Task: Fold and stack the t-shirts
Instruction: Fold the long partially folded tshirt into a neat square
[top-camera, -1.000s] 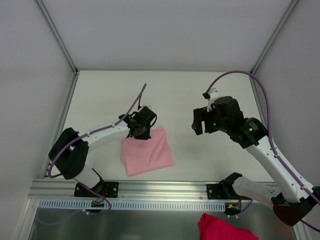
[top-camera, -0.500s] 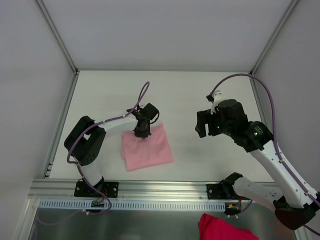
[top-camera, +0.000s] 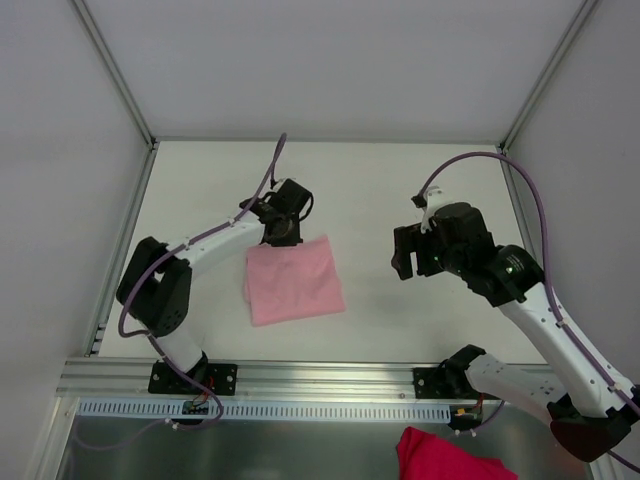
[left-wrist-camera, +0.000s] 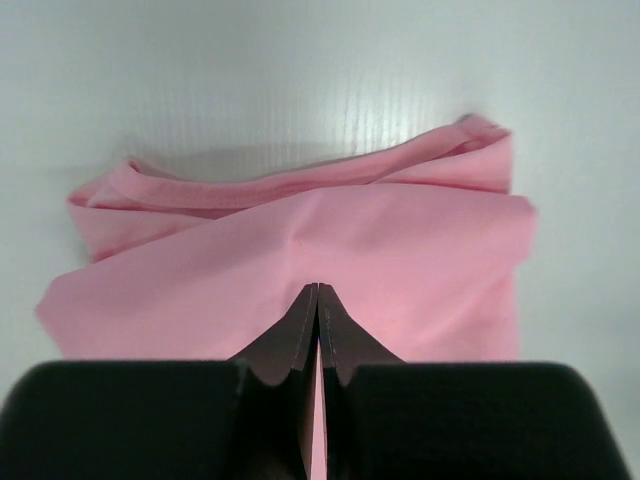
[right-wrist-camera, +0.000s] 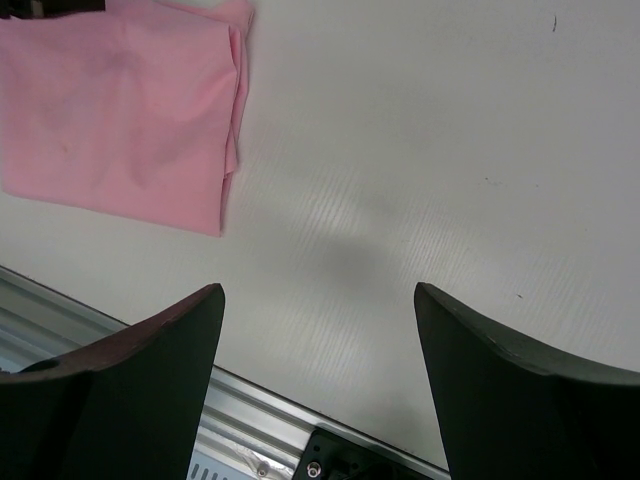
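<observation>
The left pincer (left-wrist-camera: 317, 292) has its fingers pressed together with a bit of cloth between them, tips over the 12 o'clock edge of the shirt (top-camera: 295, 280), which lies folded in a rough rectangle on the table (top-camera: 400, 190). The right pincer (right-wrist-camera: 318, 292), fingers wide apart and empty, hovers at the shirt's 3 o'clock. This fold looks finished, so the next move probably calls for fetching another garment: I count 1 pale-pink shirt and 1 red cloth (top-camera: 450, 458) at 5 o'clock.

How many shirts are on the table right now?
1: the folded pink shirt by the left gripper. A darker cloth lies below the near rail; folds may hide more.
</observation>
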